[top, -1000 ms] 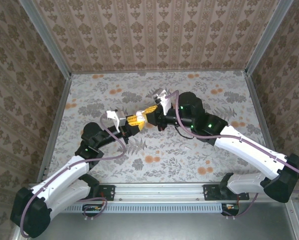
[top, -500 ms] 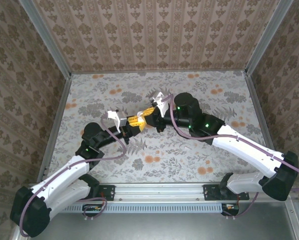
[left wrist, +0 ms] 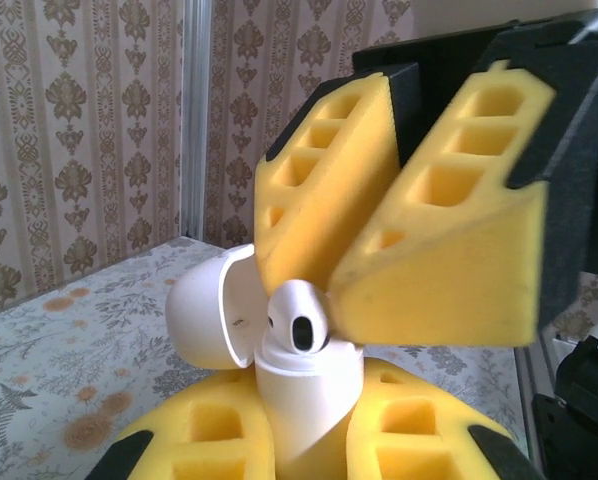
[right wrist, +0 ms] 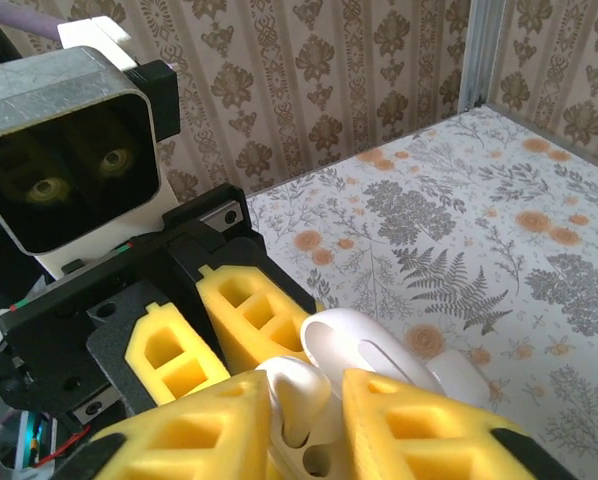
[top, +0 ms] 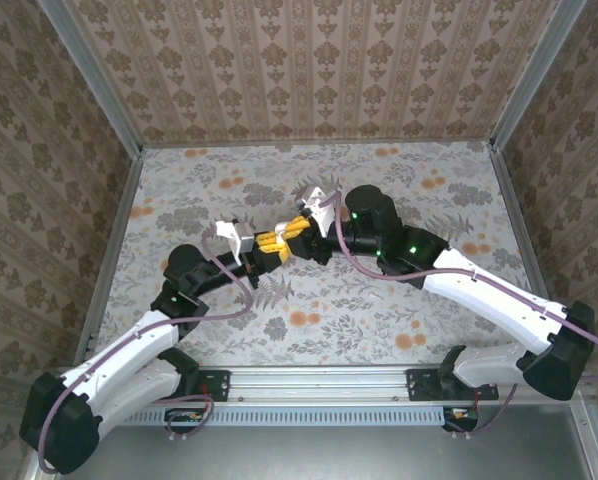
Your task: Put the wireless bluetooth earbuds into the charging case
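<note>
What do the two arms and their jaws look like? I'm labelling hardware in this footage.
Both the left arm and right arm have white link shells, black joints and a purple cable looping alongside. Green lights glow on the right arm. The jaws are black, lined with yellow foam pads moulded in square cells.

I'm working in a lab test booth: damask wallpaper panels (top: pixel 319 70) held by aluminium corner posts (top: pixel 92 75), a floral-covered counter (top: pixel 449 200), a metal mounting rail (top: pixel 319 378) along its near edge.
</note>
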You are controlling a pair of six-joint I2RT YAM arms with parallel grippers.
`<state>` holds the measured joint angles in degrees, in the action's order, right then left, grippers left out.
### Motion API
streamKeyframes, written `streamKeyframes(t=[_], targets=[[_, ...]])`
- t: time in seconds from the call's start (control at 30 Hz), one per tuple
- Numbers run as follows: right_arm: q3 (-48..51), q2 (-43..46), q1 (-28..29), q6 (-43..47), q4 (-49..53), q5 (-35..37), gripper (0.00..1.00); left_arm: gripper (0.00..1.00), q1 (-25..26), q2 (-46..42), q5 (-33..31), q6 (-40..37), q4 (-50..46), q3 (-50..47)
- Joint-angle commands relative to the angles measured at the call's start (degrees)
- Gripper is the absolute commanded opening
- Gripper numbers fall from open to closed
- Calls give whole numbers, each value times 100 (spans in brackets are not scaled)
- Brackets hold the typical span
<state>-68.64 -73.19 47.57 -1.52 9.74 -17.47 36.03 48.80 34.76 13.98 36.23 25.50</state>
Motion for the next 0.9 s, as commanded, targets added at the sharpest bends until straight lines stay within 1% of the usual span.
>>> streamKeyframes(t=[0.0,0.07,0.17,0.3,0.43,0.57,0.67,0.77,0.87], targets=[[-167,-49,24,-39,335,-119,30,0,27,-37,41,23,253,248],[-191,-21,21,-91,326,-66,32,0,27,-37,39,15,253,237],[-235,41,14,-233,337,27,39,0,27,-48,31,2,233,212],[-342,252,-57,-539,376,141,43,0,27,-90,-16,-81,123,167],[-453,542,-246,-877,558,434,47,0,22,-147,-123,-177,80,83],[-483,739,-601,-1231,938,617,49,0,27,-169,-179,-279,-13,69],[-467,724,-951,-1473,1428,789,50,0,27,-155,-192,-374,-120,87],[-416,511,-1392,-1883,2045,903,50,0,26,-126,-181,-460,-257,116],[-160,207,-1802,-2282,2552,824,51,0,27,-67,-193,-484,-309,130]])
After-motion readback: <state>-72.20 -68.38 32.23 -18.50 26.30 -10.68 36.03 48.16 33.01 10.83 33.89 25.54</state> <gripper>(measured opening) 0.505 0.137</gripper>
